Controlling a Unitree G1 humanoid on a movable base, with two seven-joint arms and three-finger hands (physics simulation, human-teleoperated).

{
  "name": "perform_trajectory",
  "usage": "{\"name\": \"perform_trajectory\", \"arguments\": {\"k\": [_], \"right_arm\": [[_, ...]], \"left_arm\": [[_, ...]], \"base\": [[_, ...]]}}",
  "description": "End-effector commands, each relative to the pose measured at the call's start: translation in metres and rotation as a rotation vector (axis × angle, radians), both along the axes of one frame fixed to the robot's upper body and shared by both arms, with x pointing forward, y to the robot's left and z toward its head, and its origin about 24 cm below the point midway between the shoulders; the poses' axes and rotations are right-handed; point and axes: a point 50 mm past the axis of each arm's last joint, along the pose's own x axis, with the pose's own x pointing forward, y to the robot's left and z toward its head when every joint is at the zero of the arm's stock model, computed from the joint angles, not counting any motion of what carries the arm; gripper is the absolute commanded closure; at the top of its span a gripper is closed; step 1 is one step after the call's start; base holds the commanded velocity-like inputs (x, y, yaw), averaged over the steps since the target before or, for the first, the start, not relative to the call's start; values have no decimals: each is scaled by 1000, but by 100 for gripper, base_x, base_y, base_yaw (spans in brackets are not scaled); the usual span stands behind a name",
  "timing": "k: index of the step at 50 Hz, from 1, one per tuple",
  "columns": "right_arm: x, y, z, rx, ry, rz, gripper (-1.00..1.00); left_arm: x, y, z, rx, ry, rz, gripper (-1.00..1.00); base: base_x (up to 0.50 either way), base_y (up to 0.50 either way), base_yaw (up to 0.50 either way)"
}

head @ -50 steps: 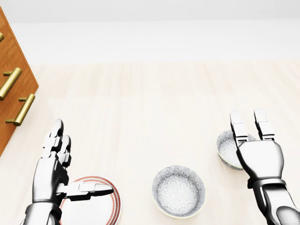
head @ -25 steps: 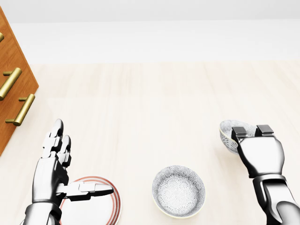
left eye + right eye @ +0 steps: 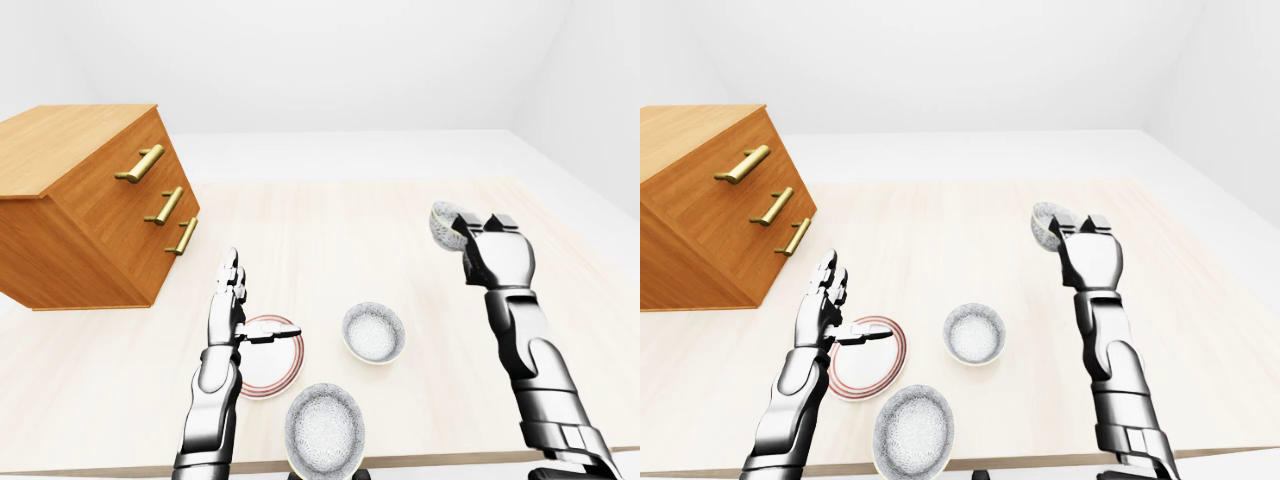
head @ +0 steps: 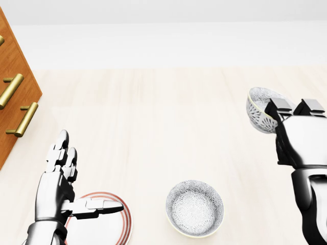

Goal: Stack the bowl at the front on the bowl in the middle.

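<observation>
A patterned grey-white bowl [image 4: 259, 115] hangs tilted above the table at the right of the head view, with my right hand [image 4: 294, 109] shut on its rim. A second bowl of the same pattern [image 4: 194, 207] stands on the table at the bottom centre, below and left of the held one. The left-eye view shows a third bowl [image 3: 324, 432] at the table's near edge, at the bottom of the picture. My left hand [image 4: 89, 178] is open, fingers up and thumb out, over a red-rimmed plate [image 4: 127, 217].
A wooden drawer cabinet [image 3: 90, 210] with brass handles stands on the table at the left. The light wooden tabletop [image 3: 330, 240] stretches toward the top of the views, and a white floor and walls lie beyond it.
My right hand's fingers curled over the bowl's rim, then lifted it off the table, up and slightly right, tilting it. The left hand and the other bowls have not moved.
</observation>
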Motion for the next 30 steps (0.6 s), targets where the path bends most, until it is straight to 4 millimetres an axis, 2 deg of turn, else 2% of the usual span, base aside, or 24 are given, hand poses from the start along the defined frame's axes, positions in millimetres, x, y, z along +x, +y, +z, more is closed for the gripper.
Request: {"name": "perform_trajectory", "arguments": {"k": [1,11,21,30], "right_arm": [[-29,31,58,91,-110,137,100],[-44,55,72,146,-123,243,100],[-54,69,64,177,-88,280,100],[-62,78,64,193,-80,313,100]], "left_arm": [[0,0,-1,-1,0,0,-100],[-1,0,1,-4,0,1,-100],[-1,0,1,-3,0,1,-100],[0,0,0,-3,-1,1,-100]], "base": [[0,0,0],[0,0,0],[0,0,0],[0,0,0]]}}
